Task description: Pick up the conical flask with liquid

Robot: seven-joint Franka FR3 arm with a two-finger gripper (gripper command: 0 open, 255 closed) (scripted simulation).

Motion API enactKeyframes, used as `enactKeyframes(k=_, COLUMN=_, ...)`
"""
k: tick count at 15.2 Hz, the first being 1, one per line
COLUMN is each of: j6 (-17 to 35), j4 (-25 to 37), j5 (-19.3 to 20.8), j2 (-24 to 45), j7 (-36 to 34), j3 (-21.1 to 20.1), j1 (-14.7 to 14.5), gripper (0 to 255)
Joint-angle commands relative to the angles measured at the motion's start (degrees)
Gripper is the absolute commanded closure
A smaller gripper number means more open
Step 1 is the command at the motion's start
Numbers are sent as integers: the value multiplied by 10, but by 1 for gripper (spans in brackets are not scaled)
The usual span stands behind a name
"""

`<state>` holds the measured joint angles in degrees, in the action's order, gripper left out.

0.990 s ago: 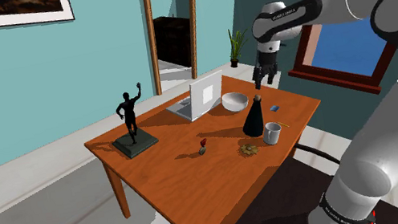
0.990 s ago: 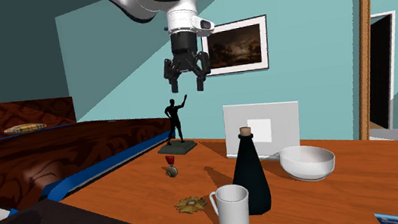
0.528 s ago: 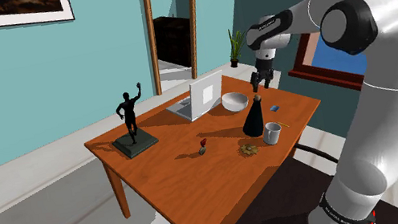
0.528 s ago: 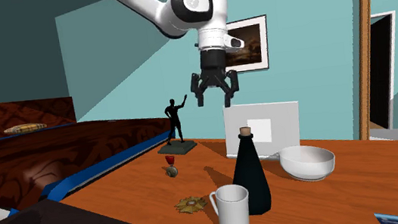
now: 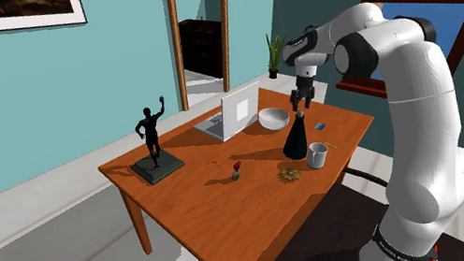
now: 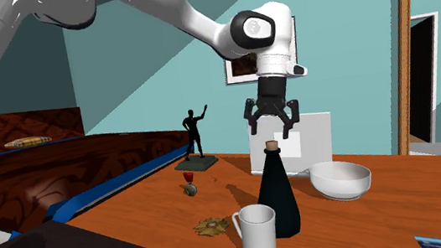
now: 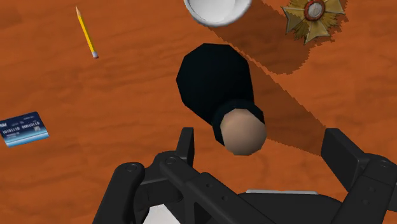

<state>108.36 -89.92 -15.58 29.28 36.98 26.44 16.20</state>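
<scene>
The black conical flask [image 6: 277, 197], closed with a tan stopper [image 7: 242, 130], stands upright on the wooden worktop [image 5: 193, 197], just beside a white mug [image 6: 256, 231].

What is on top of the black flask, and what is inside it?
A tan stopper closes the flask; the open gripper hangs above it, apart. The flask's dark body hides any liquid inside.

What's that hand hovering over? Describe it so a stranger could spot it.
Find the wooden table, then the white mug near its edge by the robot. Beside the mug stands a black cone-shaped flask with a tan stopper, directly below the open hand; its neighbours, the mug and a bowl, are white.
</scene>
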Motion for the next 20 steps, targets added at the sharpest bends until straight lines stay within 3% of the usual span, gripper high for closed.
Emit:
enactKeyframes(k=1, j6=1, j4=21, j5=-12, j2=27, j7=7, j3=-5, j1=12, gripper=0)
enactKeyframes(k=10, j6=39, j4=2, j5=-23, j2=48, j7=15, j3=-11, j1=15, gripper=0)
enactKeyframes(k=11, j6=39, j4=3, j5=-23, j2=49, j7=15, j3=-11, j1=15, gripper=255)
enactKeyframes(k=20, j6=39, j4=2, j5=-23, j2=48, j7=15, j3=-11, j1=15, gripper=255)
